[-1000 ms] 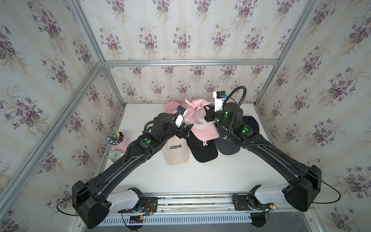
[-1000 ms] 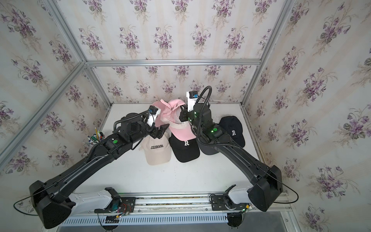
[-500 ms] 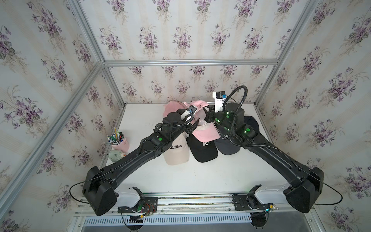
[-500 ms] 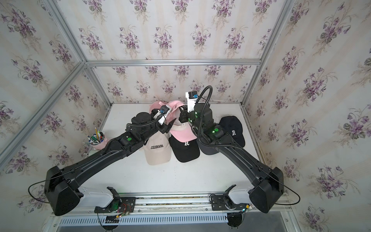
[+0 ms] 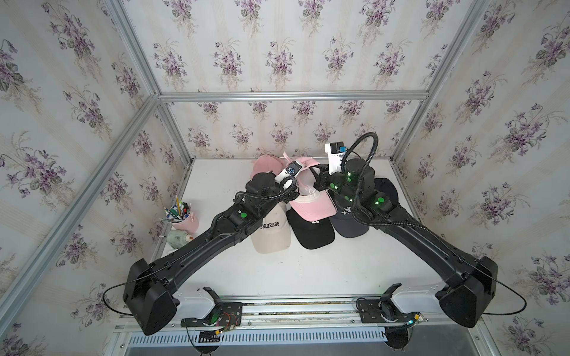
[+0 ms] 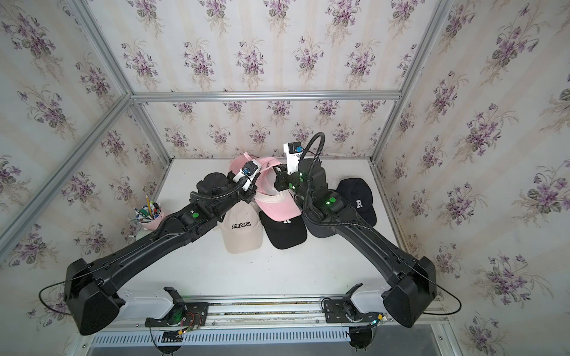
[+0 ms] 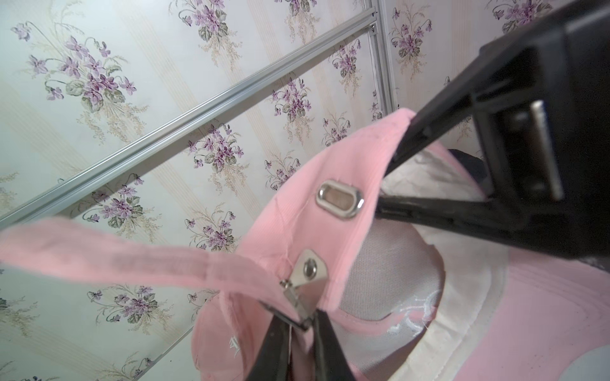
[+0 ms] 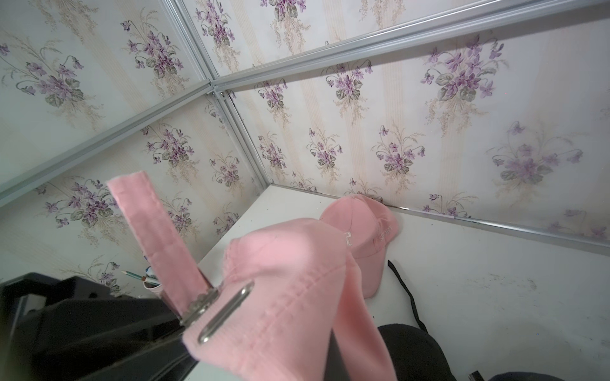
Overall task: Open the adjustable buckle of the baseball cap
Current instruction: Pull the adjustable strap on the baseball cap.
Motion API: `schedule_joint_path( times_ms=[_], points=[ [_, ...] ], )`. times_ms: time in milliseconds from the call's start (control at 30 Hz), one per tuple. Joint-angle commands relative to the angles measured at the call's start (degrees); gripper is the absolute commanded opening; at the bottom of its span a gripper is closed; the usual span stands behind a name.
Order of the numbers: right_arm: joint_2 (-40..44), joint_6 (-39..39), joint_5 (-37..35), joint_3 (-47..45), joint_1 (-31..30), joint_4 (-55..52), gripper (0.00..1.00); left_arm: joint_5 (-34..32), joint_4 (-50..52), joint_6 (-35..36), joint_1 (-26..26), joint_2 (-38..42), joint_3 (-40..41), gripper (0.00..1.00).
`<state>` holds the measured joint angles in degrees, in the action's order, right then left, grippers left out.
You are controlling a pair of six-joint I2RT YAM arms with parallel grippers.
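cap: pink cap [image 5: 311, 200] held up off the table [image 5: 308, 271] btwn both arms, rear opening facing the back wall; brim droops over the black cap [image 5: 311, 231].
others: beige cap [image 5: 271, 234], dark grey cap [image 5: 348, 222], 2nd pink cap [image 8: 359, 227] flat on table near back wall, a navy cap [image 6: 357, 197] beside the R arm. Not part of the job.
R claw: R gripper [image 7: 392, 171] closed on the cap's rear band, just beside the metal eyelet [image 7: 340, 199]; one finger outside the cloth, one inside. Acts as anchor.
L claw: L gripper [image 7: 300, 321] pinched shut on the buckle [image 7: 302, 290], tips meeting at the metal clasp's lower end where the strap [image 7: 115, 260] enters.
strap: free tail sticks out past the buckle, slack, pointing away from the cap; seen upright in R wrist view [image 8: 155, 237].
buckle state: looks not yet released; clasp plate lies close on the strap, though exact latch angle is hard to read.
step: grip set on both sides; the opening itself is just about to start, I'd judge.
next: L should lever the clasp flap up/away from the strap while R holds the band firm, so cloth doesn't just follow the pull.
risk: tips sit on a small slick metal edge, may slip off; too hard a tug could drag the band out of R's hold.
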<state>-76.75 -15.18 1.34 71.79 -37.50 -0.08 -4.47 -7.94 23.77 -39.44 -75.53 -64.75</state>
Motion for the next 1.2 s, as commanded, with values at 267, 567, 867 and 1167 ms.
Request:
schedule_joint_path(
  times_ms=[267,567,867,1167],
  points=[
    [3.4,9.1,3.5,-5.1,-0.2,6.7,0.27,4.6,5.9,0.5,0.0,5.7,-0.7,0.00],
    [1.7,18.9,9.4,-5.1,-3.6,8.1,0.38,8.4,12.0,-1.5,0.0,4.7,-5.9,0.00],
    [2.8,24.5,3.1,-5.6,-6.4,8.9,0.37,9.9,17.4,-0.9,-0.1,3.2,-9.2,0.00],
    [5.4,25.9,-0.2,-7.9,-6.8,11.2,0.18,10.2,22.0,-0.2,0.0,1.6,-11.3,0.00]
  ],
)
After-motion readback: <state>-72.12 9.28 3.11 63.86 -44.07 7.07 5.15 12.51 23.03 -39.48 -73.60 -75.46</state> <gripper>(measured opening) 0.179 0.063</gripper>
